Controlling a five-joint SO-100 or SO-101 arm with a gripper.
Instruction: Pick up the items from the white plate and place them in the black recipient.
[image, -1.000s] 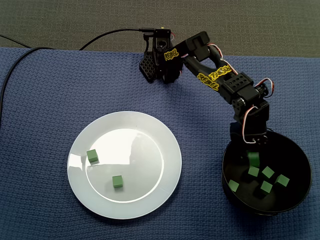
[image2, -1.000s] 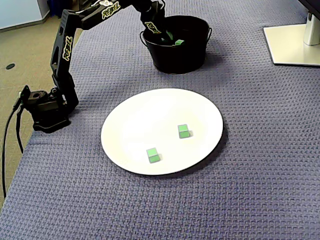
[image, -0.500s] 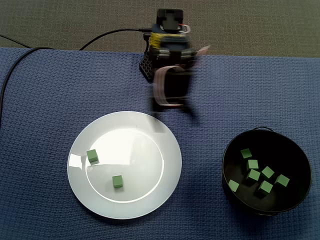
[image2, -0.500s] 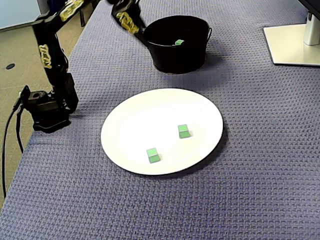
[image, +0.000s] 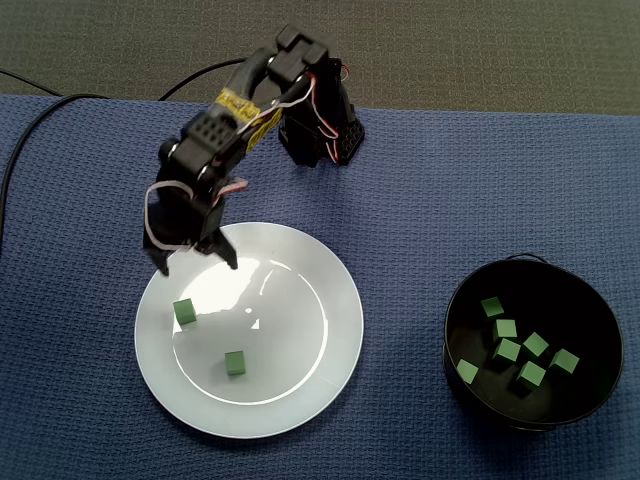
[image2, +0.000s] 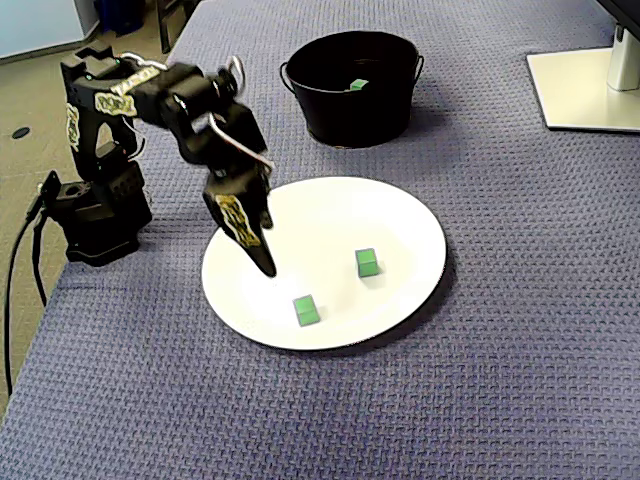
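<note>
Since half a second ago the arm has swung clear of the black bucket (image: 580, 300) and come down over the white plate (image: 300, 300). In the top-down fixed view the gripper (image: 196, 263) now hangs over the plate's far-left rim, jaws spread wide and holding nothing. Two items are left on the plate: a green cube (image: 184, 312) just on the near side of the gripper, and the other cube (image: 235, 363) farther toward the near edge. Seven cubes lie in the bucket, well apart to the right. The step in hand looks like the reach for the closer cube. To do it well, the arm should probably carry the open jaws a little nearer so the cube sits between them. It should square them to two flat faces and lower until the tips are just off the plate before closing, since the glossy surface could let a clipped cube slide away. The top-down view gives the jaw spread and the bucket's full contents. The angled fixed view shows the gripper (image2: 262, 255) side-on, so its opening cannot be read there. It does show the downward tilt toward the cube (image2: 307, 310), tips seemingly low over the plate (image2: 330, 210), and only one cube showing above the bucket (image2: 350, 120) wall.
</note>
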